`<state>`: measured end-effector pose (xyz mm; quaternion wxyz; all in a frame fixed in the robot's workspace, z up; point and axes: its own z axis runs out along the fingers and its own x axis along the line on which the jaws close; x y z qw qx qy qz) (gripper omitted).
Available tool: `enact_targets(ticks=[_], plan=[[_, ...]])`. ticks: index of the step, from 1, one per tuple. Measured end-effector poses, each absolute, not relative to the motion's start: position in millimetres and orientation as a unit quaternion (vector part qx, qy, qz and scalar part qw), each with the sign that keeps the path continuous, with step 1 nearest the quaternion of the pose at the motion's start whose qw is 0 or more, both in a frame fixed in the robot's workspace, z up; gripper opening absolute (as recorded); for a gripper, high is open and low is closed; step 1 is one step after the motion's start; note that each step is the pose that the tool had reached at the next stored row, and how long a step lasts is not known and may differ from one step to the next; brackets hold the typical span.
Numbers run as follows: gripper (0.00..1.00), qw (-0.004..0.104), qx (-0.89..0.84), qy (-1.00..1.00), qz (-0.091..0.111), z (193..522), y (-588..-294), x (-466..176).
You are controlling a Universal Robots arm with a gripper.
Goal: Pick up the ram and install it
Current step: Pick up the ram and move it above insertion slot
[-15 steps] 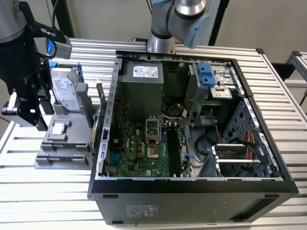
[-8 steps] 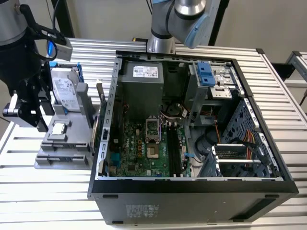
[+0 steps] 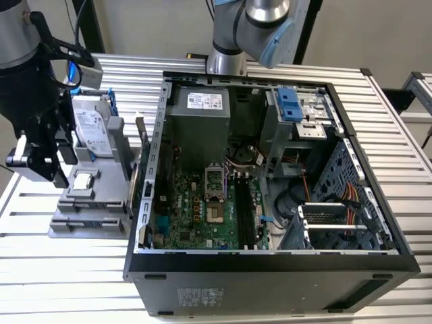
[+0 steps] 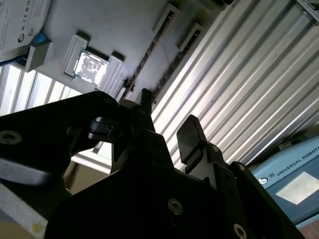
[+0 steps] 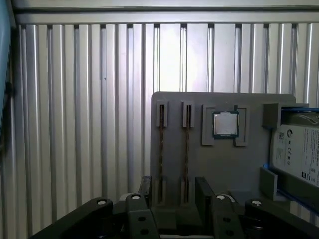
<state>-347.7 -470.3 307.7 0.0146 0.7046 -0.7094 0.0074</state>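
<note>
Two ram sticks [image 5: 161, 149], thin dark circuit boards set on edge, stand side by side in slots of a flat grey plastic holder [image 5: 199, 164]. The black two-fingered gripper [image 5: 174, 185] hovers over one end of the slots, jaws spread apart and holding nothing. On the holder, a square silver processor chip [image 5: 225, 123] sits just beside the slots, with a boxy silver hard drive [image 5: 299, 149] beyond it.

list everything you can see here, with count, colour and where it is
ram: two, dark, on edge in the holder's slots
processor: one, silver, in a holder recess beside the ram
hard drive: one, silver with blue bracket, beside the processor
holder: one, grey, on the table
computer case: one, black, open, mid-table
motherboard: one, green, inside the case
table: one, ribbed silver
arm: one, grey with blue cap, behind the case
claw: one, black, open, at the holder near the ram
</note>
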Motion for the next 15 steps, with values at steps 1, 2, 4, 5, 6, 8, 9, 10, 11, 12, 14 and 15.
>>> enact_targets(ticks=[1,2,4,5,6,8,9,10,11,12,14,15], plan=[[1.0,0.015,0.705,-0.709,0.007,307.1,-470.3,-347.7],[1.0,0.015,0.705,-0.709,0.007,306.6,-470.3,-347.7],[1.0,0.015,0.705,-0.709,0.007,305.5,-470.3,-347.7],[1.0,0.015,0.705,-0.709,0.008,305.0,-470.3,-347.7],[1.0,0.015,0.705,-0.709,0.008,304.4,-470.3,-347.7],[1.0,0.015,0.705,-0.709,0.008,303.2,-470.3,-347.7],[1.0,0.015,0.705,-0.709,0.008,302.6,-470.3,-347.7],[1.0,0.015,0.705,-0.709,0.008,302.0,-470.3,-347.7],[1.0,0.015,0.705,-0.709,0.008,301.4,-470.3,-347.7],[1.0,0.015,0.705,-0.709,0.008,300.8,-470.3,-347.6],[1.0,0.015,0.705,-0.709,0.008,299.7,-470.3,-347.5],[1.0,0.015,0.705,-0.709,0.008,299.2,-470.3,-347.4]])
